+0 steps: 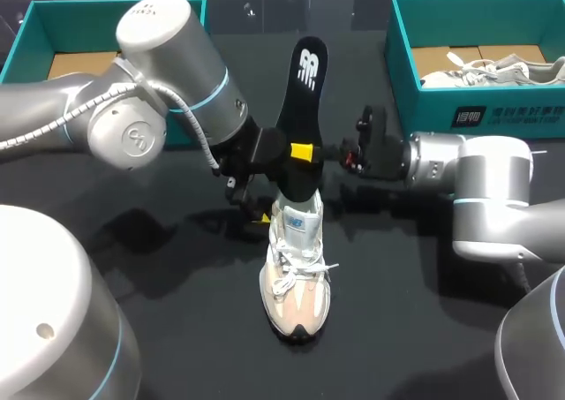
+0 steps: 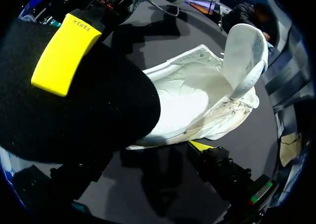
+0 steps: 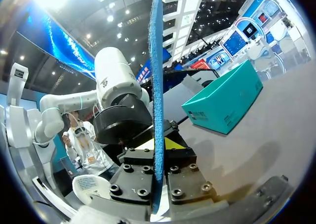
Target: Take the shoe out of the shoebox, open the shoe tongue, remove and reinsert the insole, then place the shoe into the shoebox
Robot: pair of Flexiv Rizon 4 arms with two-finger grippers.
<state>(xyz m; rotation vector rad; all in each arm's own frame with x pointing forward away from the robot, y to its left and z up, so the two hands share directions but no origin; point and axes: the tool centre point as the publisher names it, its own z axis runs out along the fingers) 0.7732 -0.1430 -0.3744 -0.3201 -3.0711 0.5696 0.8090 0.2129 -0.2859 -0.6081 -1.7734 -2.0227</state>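
insole point(image 1: 305, 91) stands in the shoe point(image 1: 296, 267), tip toward 12 o'clock — best eased along the shoe's length, untwisted — right tool point(image 1: 349, 153) grips it.

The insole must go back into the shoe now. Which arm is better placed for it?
Right, though the left pincer is at the lower part of the insole, just above the open shoe, and its wrist view looks straight into it. The right pincer already holds the insole.
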